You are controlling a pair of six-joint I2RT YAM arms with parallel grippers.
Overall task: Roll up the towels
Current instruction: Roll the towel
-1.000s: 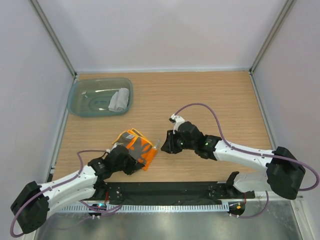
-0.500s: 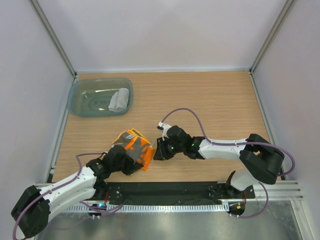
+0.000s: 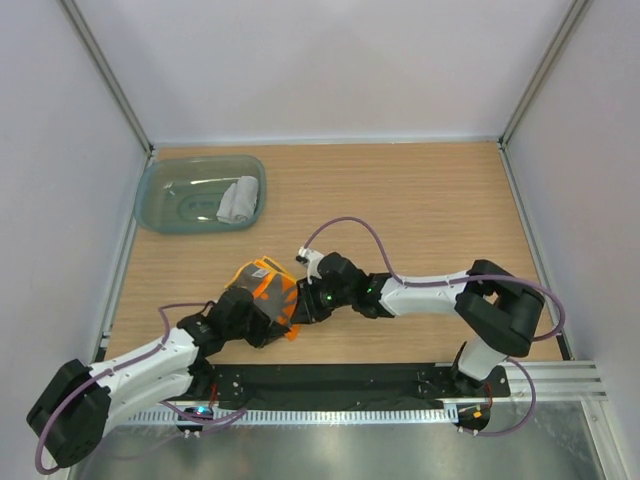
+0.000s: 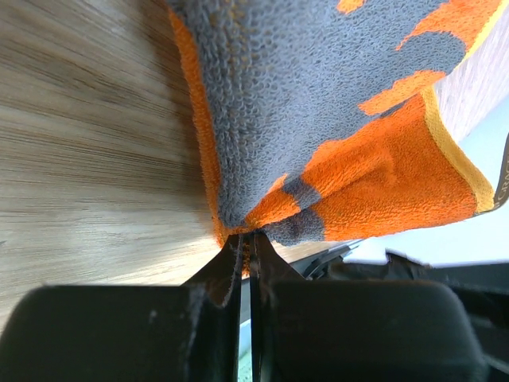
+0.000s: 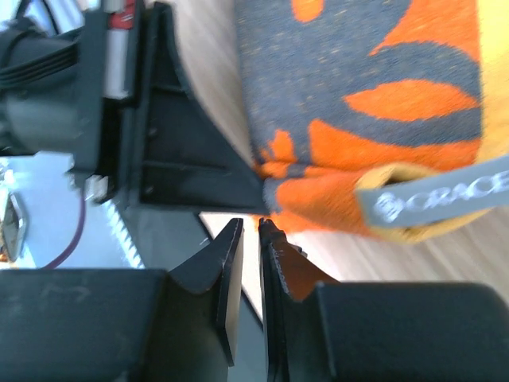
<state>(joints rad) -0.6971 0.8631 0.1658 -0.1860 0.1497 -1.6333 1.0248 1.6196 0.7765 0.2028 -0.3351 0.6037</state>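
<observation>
The right tool (image 3: 303, 303) has been sliding left across the desk (image 3: 420, 210) and is now reaching the orange towel (image 3: 268, 288), its fingers pressed nearly together on nothing. The left tool (image 4: 246, 241) is pinching the towel's edge, so two-armed rolling is probably beginning. The bunched towel is lying lower left of centre, its long axis running upper left to lower right.

We see the left gripper (image 4: 246, 239) clamped on the bottom corner of the towel (image 4: 318, 119); its grey and orange cloth spreads above, table (image 4: 79, 159) left of the towel
</observation>
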